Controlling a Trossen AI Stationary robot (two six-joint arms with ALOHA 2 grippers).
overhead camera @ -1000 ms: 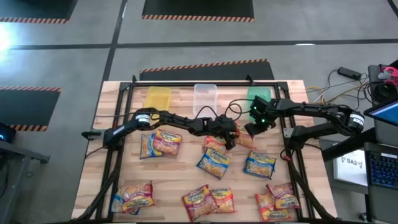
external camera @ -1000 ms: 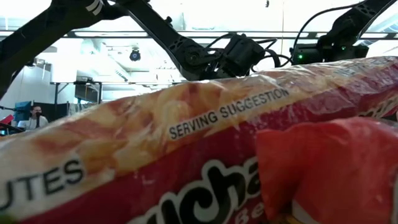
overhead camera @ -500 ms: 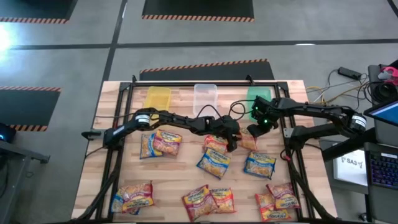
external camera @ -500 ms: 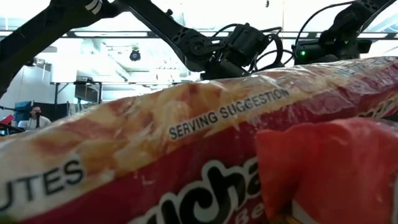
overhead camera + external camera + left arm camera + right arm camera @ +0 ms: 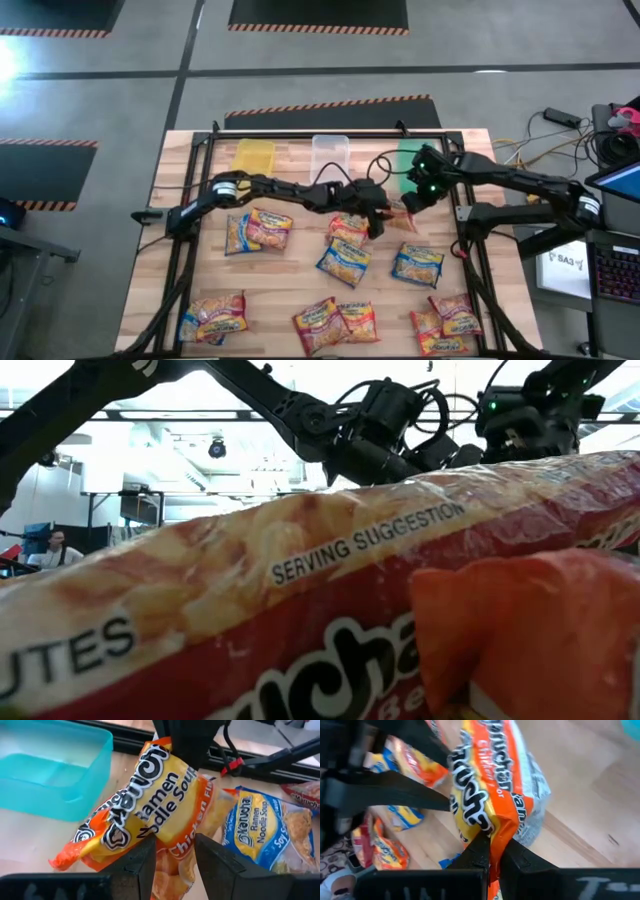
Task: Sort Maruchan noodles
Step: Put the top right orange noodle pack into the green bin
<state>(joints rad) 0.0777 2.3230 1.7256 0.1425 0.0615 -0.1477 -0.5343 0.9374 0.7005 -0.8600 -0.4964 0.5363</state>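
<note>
Low view's lower part blocked by a red and an orange-red packet (image 5: 300,620), table hidden, distant person (image 5: 57,547) too small to tell.

Red packet (image 5: 300,620): "SERVING SUGGESTION". Orange packet (image 5: 150,805): "Ramen Noodle Soup". Blue packet (image 5: 255,827): "Ramen Noodle Soup", "Soy".

A robotics lab: hazard-striped floor mats (image 5: 318,27), a laptop (image 5: 612,232) and loose cables (image 5: 540,135) beside the wooden table (image 5: 300,290).

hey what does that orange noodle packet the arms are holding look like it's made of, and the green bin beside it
The orange noodle packet looks like thin glossy plastic film: it crinkles, catches glare and has a crimped end seam. The green bin looks like smooth, slightly see-through moulded plastic, with rounded corners and an even sheen.
</note>
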